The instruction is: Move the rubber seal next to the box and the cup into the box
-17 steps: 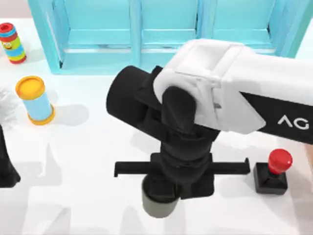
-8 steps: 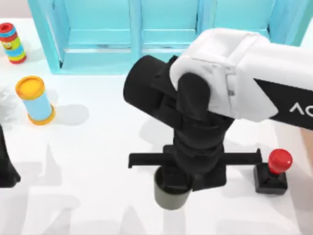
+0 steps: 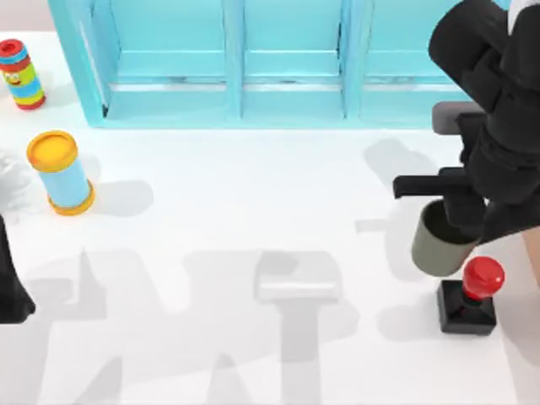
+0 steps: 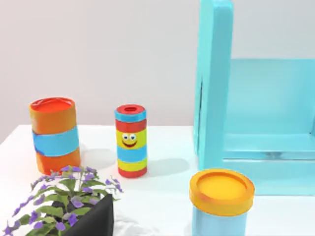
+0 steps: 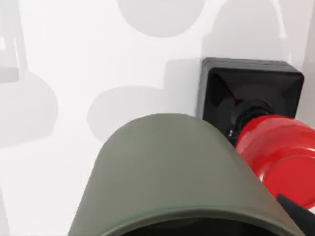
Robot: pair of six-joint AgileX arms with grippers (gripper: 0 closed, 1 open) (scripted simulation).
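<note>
The small dark olive-green cup (image 3: 443, 242) is up off the white table (image 3: 211, 253) at the right of the top view, with the right gripper (image 3: 460, 221) pinching its rim. It hangs just above the rubber seal (image 3: 469, 295) with the black block base and red knob. Left arm sits parked at the lower left edge; can't tell about its fingers.
</note>
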